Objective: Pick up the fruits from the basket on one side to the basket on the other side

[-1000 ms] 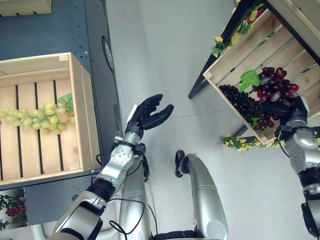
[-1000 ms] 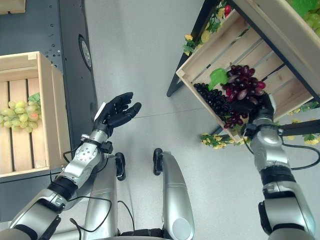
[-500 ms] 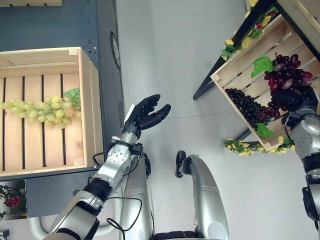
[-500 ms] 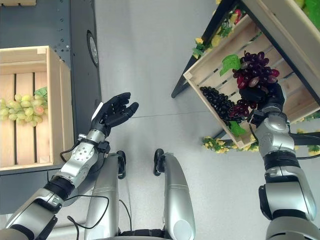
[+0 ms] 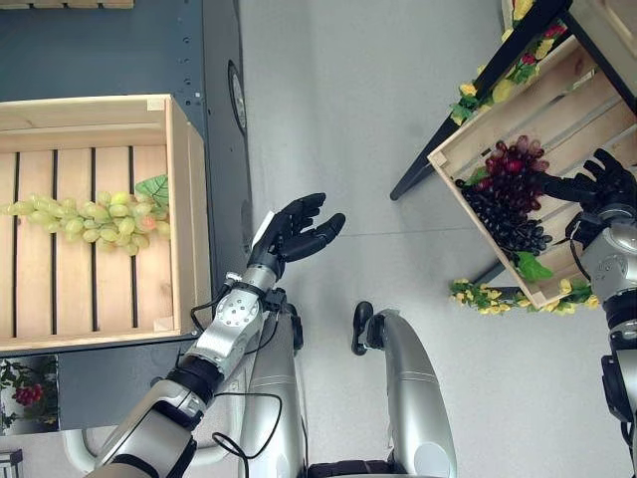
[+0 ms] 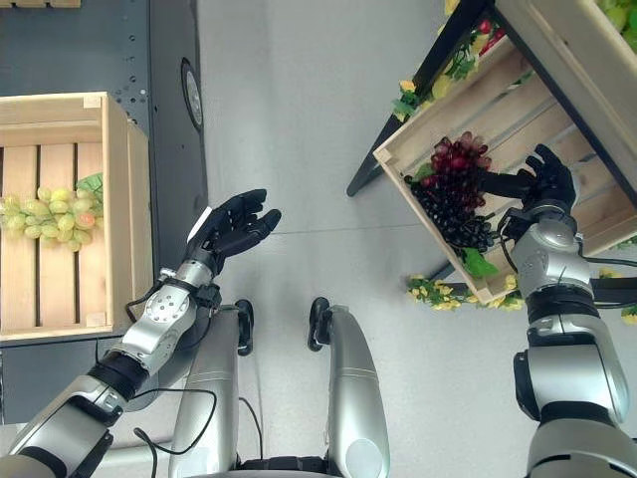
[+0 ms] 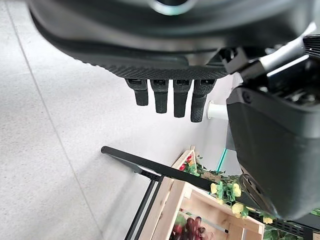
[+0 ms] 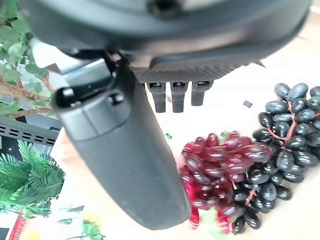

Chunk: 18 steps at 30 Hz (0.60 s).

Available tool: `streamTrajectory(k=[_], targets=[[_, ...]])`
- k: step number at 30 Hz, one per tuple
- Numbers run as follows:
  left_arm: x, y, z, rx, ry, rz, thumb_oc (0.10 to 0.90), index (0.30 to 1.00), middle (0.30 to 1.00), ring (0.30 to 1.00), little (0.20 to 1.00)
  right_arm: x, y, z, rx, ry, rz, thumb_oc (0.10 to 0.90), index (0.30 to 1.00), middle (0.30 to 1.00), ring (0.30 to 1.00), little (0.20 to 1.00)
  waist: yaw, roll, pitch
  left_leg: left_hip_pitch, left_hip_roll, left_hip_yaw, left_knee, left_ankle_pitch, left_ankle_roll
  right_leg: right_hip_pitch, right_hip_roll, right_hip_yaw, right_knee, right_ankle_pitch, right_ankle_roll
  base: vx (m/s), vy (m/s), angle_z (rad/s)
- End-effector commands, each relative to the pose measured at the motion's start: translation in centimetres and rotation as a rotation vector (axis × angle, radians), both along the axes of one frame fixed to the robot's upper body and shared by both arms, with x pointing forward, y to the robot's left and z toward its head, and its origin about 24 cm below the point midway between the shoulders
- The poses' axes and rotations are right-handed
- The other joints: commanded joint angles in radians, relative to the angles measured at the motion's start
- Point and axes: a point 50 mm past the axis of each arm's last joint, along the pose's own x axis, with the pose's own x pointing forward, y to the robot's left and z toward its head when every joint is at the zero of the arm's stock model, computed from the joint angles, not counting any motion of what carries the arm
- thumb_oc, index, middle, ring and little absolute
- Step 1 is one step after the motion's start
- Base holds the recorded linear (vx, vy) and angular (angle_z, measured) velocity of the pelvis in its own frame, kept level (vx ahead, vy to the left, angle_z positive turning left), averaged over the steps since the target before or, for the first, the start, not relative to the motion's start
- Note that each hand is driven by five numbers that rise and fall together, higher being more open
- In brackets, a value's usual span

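The flat slatted wooden crate on the left (image 5: 179, 229) holds one bunch of pale green grapes with a green leaf (image 5: 95, 221), lying across its slats toward the right wall. The tilted slatted wooden crate on the right (image 5: 453, 164), mounted on a black metal stand (image 5: 423, 169), holds two bunches: a bunch of dark red grapes (image 5: 513, 162) resting on top of a bunch of black grapes (image 5: 508, 219).

The right hand (image 6: 545, 179) is inside the right crate, just beside the red bunch on its far-right side. Its fingers (image 8: 172, 95) are extended and spread; they enclose nothing. The right wrist view shows the red bunch lying free on the black bunch beyond the fingertips.

The left hand (image 5: 294, 227) hangs over the grey floor (image 5: 338, 100) between the two crates, palm facing sideways, fingers relaxed and loosely spread, holding nothing.

Task status, as a judgement: one bunch sits in the left crate, and neither hand carries fruit. The red and black bunches remain to be grasped and moved if the left crate is the destination.
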Motion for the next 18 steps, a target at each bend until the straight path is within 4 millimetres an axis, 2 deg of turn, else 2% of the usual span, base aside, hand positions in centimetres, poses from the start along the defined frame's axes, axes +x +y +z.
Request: streamTrajectory(k=[1,6,9,13,14,17,18], targets=[[-0.6,-3.0,3.9,-0.082,-0.227,-0.143,0.8,0.9,0.9,0.9,0.9,-2.6,-4.6,6.6,-0.132,-0.141,-0.225,0.8,0.9,0.9,0.9,0.9,0.012,0.032,-0.014,0.141,-0.037,0.118,-0.059,-0.118,0.053,0.123,0.022,-0.047,-0.025,-0.019,-0.043,0.0,0.0,0.0],[-0.9,-3.5,3.4,-0.084,-0.228,-0.15,0.8,0.9,0.9,0.9,0.9,-2.4,-4.5,5.8,-0.177,-0.077,-0.203,0.8,0.9,0.9,0.9,0.9,0.013,0.045,-0.014,0.169,-0.04,0.124,-0.075,-0.118,0.052,0.147,0.015,-0.045,-0.033,-0.028,-0.044,0.0,0.041,0.0],[-1.1,-4.1,3.3,-0.061,-0.239,-0.171,0.8,0.9,0.9,0.9,0.9,-1.6,-3.2,6.3,-0.275,-0.092,-0.145,0.8,0.9,0.9,0.9,0.9,0.012,0.055,-0.014,0.185,-0.042,0.129,-0.09,-0.112,0.052,0.159,0.009,-0.045,-0.035,-0.03,-0.044,0.0,0.074,0.03],[-1.5,-4.5,3.2,-0.035,-0.281,-0.176,0.8,0.9,0.9,0.9,0.9,-0.2,1.1,5.6,-0.392,-0.151,0.016,0.8,0.9,0.9,0.9,0.9,0.001,0.066,-0.014,0.216,-0.042,0.142,-0.12,-0.099,0.053,0.177,-0.001,-0.044,-0.039,-0.036,-0.044,0.01,0.093,0.02],[-1.5,-4.5,3.3,-0.035,-0.283,-0.176,0.8,0.9,0.9,0.9,0.9,-0.2,1.1,5.7,-0.392,-0.152,0.015,0.8,0.9,0.9,0.9,0.9,0.001,0.066,-0.014,0.212,-0.042,0.142,-0.12,-0.098,0.054,0.174,-0.002,-0.044,-0.038,-0.034,-0.044,0.0,0.061,-0.05],[-1.5,-4.6,4.7,-0.03,-0.38,-0.138,0.8,0.9,0.9,0.9,0.9,0.3,5.1,3.0,-0.438,-0.163,0.202,0.8,0.9,0.9,0.9,0.9,-0.011,0.066,-0.014,0.229,-0.042,0.152,-0.137,-0.093,0.056,0.187,-0.008,-0.044,-0.043,-0.041,-0.046,0.0,0.067,-0.02],[-1.5,-4.6,5.6,-0.026,-0.441,-0.103,0.8,0.9,0.9,0.9,0.9,0.1,7.2,0.7,-0.431,-0.155,0.284,0.8,0.9,0.9,0.9,0.9,-0.014,0.065,-0.014,0.241,-0.045,0.153,-0.145,-0.091,0.057,0.199,-0.015,-0.047,-0.044,-0.047,-0.047,-0.01,0.037,0.03]])
